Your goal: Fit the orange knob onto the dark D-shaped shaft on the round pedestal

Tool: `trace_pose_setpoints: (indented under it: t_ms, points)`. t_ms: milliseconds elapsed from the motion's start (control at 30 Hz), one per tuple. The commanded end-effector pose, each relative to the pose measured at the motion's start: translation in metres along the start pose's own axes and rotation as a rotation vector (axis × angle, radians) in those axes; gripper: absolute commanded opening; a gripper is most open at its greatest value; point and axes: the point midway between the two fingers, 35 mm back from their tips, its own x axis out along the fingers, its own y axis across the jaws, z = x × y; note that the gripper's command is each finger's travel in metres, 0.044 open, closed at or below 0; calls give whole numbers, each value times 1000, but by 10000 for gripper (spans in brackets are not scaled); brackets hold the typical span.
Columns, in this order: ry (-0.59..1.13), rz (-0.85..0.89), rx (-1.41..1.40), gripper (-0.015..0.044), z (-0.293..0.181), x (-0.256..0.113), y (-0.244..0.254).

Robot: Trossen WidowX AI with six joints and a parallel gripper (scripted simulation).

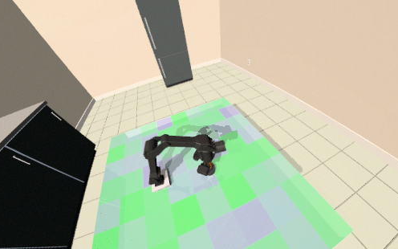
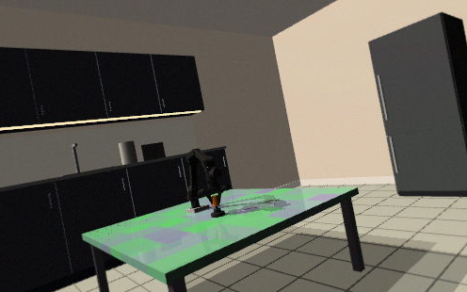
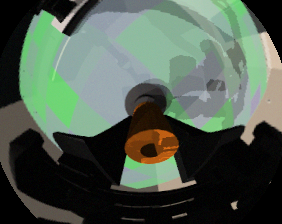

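The orange knob (image 1: 210, 165) (image 2: 216, 201) (image 3: 152, 136) is upright between the fingers of my gripper (image 2: 215, 197) (image 3: 147, 118), which is shut on it. In the wrist view the knob's near end shows a dark hole. The round dark pedestal (image 1: 213, 169) (image 2: 217, 214) (image 3: 133, 101) stands on the table under the knob. In the exterior view the knob's orange part ends a little above the pedestal's wide base, with a dark part between them. The shaft cannot be made out clearly, so I cannot tell whether its tip is inside the knob. The flat sides are hidden.
The arm's pale base plate (image 1: 164, 186) (image 2: 193, 210) is on the patchwork green table (image 1: 187, 213) (image 2: 149, 254), beside the pedestal. Dark cabinets (image 1: 34, 181) and a tall dark fridge (image 1: 167, 40) (image 2: 422, 108) stand away from the table.
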Motion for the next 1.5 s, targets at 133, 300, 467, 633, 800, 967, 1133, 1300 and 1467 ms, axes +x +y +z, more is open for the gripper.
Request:
trace_pose_setpoints:
  t_ms: [133,300,467,633,800,967,1133,1300,1467]
  points:
    - [3,-1,-7,0,1,1,1]
    - [3,-1,-7,0,1,2,1]
    - [3,-1,-7,0,0,2,1]
    - [3,-1,-7,0,0,2,1]
    - [3,-1,-7,0,0,-2,0]
    - [3,-1,-60,0,0,-4,0]
    - [3,-1,-216,0,-1,-4,-1]
    - [3,-1,-216,0,0,-2,-1]
    - [3,-1,-216,0,0,0,0]
